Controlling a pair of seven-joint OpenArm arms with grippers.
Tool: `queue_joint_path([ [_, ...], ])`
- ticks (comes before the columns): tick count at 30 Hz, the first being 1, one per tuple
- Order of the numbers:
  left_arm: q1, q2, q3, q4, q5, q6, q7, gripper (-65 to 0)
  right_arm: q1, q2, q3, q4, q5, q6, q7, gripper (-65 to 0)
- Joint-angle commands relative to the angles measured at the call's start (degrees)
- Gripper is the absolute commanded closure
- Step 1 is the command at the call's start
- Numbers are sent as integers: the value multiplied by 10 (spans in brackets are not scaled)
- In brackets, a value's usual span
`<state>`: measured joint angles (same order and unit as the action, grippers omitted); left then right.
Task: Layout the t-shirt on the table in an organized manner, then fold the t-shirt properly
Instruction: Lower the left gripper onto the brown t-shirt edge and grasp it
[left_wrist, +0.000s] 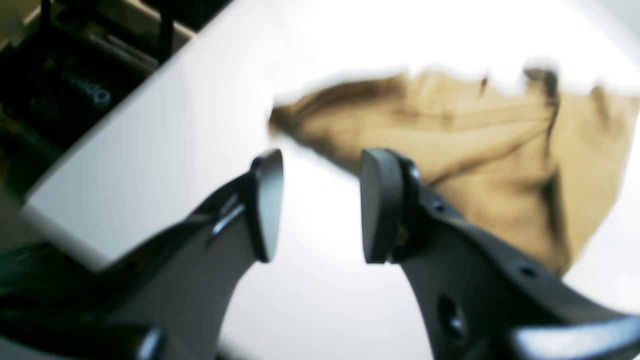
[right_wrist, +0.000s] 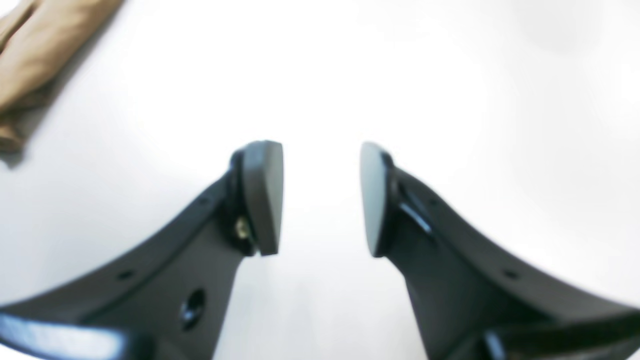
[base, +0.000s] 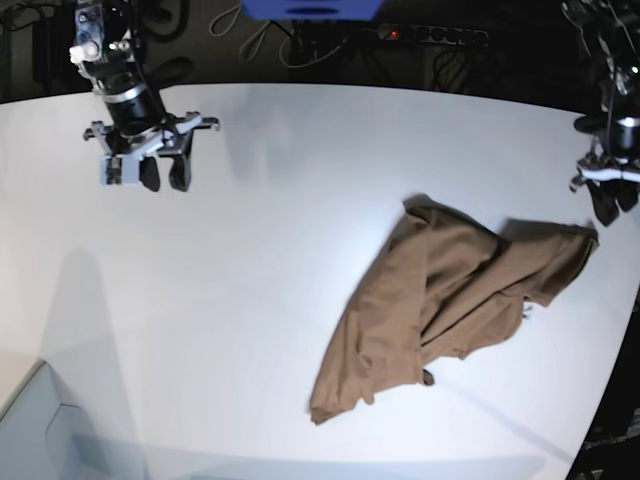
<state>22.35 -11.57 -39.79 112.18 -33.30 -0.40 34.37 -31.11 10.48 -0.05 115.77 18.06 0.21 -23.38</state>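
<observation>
Both grippers, left (base: 610, 203) and right (base: 165, 172), hang open and empty; grab the crumpled shirt's (base: 440, 300) far corners and pull it flat.

Blue box (base: 311, 8), power strip (base: 435, 35) and cables (base: 290, 50) behind.

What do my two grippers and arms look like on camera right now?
Both the left gripper and right gripper have matte black curved fingers with small round holes, tipped with flat dark-grey pads. In the base view, the right arm's wrist is black with a silver band.
</observation>
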Motion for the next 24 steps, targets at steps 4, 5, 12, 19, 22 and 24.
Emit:
queue_joint_path([
  [4,-98,-23,-20,-44,0,1,65,-252,-1,-9,-17,6,1,1,8,-265],
  [5,-119,-30,-20,-66,0,1,79,-253,-1,-16,-17,5,1,1,8,-266],
  [12,-225,-66,-9,-216,0,1,107,-410,-6,-23,-17,1,-1,1,8,-265],
  [19,-262,-102,54,-361,0,1,31,-462,-6,-23,-17,1,-1,1,7,-265],
  [22,-268,-123,108,-408,0,1,-13,-462,-6,-23,-18,1,-1,1,7,-265],
  [24,-268,-130,134,-429,0,1,-43,-460,-6,-23,-18,1,-1,1,7,-265],
])
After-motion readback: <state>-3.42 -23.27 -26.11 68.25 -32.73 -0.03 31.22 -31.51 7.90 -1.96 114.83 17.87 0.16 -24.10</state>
